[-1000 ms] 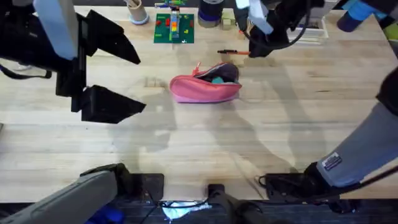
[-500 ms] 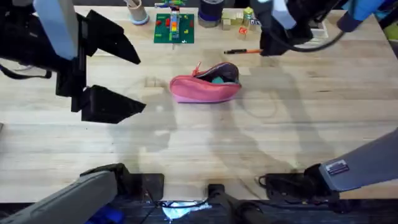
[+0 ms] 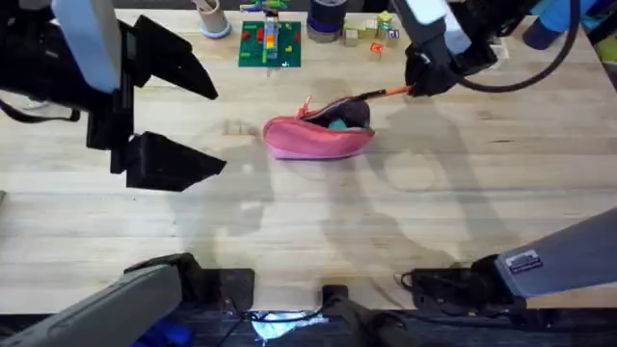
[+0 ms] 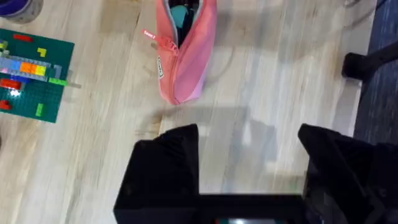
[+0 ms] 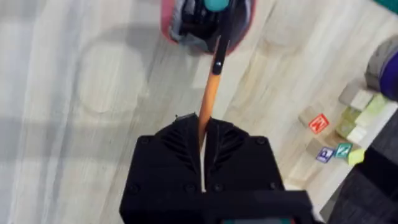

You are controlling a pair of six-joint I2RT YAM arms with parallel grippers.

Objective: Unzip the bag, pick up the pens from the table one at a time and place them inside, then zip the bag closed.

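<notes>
The pink bag (image 3: 313, 138) lies at the middle of the table (image 3: 405, 222) with its zipper open and something teal inside. My right gripper (image 3: 416, 87) is shut on the orange pen (image 3: 384, 93), just right of the bag. The pen's black end points at the bag's open mouth (image 5: 202, 22). In the right wrist view the pen (image 5: 209, 99) runs out from between my gripper (image 5: 202, 134) toward the bag. High on the left, my left gripper (image 3: 217, 128) stands open with nothing in it. Its wrist view shows the bag (image 4: 185, 59) ahead of the gripper (image 4: 249, 143).
A green baseplate (image 3: 270, 43) with small bricks lies at the table's far edge, left of a dark jar (image 3: 326, 19). Wooden letter blocks (image 3: 371, 34) sit behind my right gripper. A cup (image 3: 212, 19) stands far left, and a blue object (image 3: 549, 24) far right.
My right gripper has closed on the orange pen, lifted it off the table and swung its black end down toward the open bag. The left arm has not moved.
</notes>
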